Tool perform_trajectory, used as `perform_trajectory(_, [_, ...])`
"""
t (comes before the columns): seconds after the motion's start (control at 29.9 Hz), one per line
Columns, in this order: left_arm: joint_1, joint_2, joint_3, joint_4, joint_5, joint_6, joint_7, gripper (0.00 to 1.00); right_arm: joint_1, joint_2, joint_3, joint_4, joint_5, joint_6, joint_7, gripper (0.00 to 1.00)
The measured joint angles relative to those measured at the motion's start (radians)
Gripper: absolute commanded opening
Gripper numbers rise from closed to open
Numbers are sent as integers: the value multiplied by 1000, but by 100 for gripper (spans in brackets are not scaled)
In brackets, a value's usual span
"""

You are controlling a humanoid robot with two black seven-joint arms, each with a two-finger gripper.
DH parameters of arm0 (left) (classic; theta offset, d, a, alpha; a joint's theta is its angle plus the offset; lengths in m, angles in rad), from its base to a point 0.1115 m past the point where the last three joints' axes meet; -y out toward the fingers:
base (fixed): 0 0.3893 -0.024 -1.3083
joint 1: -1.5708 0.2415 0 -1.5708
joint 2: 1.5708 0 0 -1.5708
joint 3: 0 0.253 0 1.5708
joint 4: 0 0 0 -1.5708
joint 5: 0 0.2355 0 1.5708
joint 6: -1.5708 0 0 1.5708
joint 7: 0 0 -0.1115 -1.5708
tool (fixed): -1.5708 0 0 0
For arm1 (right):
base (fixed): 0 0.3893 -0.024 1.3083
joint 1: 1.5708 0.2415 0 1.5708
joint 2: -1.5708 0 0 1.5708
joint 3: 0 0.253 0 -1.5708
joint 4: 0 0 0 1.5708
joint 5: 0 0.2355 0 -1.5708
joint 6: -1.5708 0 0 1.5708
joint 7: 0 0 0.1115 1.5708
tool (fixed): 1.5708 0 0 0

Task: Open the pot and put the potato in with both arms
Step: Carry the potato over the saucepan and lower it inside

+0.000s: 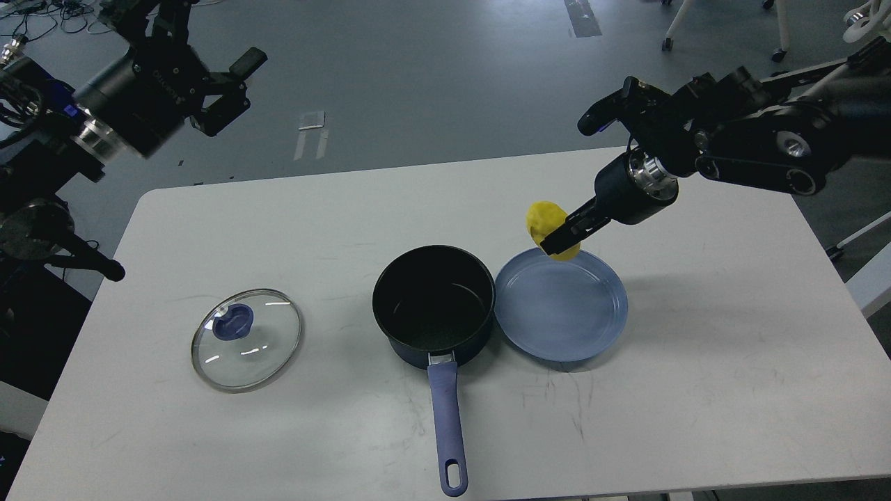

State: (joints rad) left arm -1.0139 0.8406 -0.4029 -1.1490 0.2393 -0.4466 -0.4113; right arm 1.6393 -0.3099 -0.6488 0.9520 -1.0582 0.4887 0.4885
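The dark blue pot (434,306) stands open in the middle of the white table (696,390), its long handle pointing toward me. Its glass lid (246,339) with a blue knob lies flat on the table to the left. My right gripper (561,240) is shut on the yellow potato (545,221) and holds it in the air above the far edge of the blue plate (561,306), to the right of the pot. My left gripper (233,87) is open and empty, raised high beyond the table's far left corner.
The blue plate touches the pot's right side and holds nothing. Grey floor lies beyond the table's far edge, with chair legs (724,28) at the top right. Dark equipment (42,236) stands off the table's left edge.
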Motion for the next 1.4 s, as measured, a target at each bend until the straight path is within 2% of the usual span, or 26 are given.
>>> perform_trajectory(0.17, [0, 0, 0, -1, 0, 0, 0, 98, 22, 86, 15, 0, 11, 0, 0, 29])
perform_trajectory(0.23, [0, 1, 0, -1, 0, 0, 0, 98, 22, 128, 15, -7, 33, 0, 0, 34])
perform_trajectory(0.53, [0, 6, -5, -3, -1, 0, 0, 98, -28, 302, 5, -127, 104, 0, 0, 34])
perform_trajectory(0.74, [0, 6, -6, -4, -1, 0, 0, 98, -49, 310, 2, -163, 126, 0, 0, 38])
perform_trajectory(0.8, [0, 6, -6, -4, -1, 0, 0, 98, -52, 310, 0, -164, 131, 0, 0, 48])
perform_trajectory(0.97, [0, 6, -6, -5, 0, 0, 0, 98, -74, 310, 0, -164, 135, 0, 0, 52])
perform_trajectory(1.24, [1, 6, -5, -5, 0, -1, 0, 98, -98, 310, 0, -162, 159, 0, 0, 68])
perform_trajectory(1.3, [1, 6, -5, -5, 0, -5, 0, 98, -99, 310, 1, -161, 159, 0, 0, 75])
perform_trajectory(1.4, [2, 6, -5, -5, 0, -8, 0, 98, -99, 310, 1, -161, 160, 0, 0, 77])
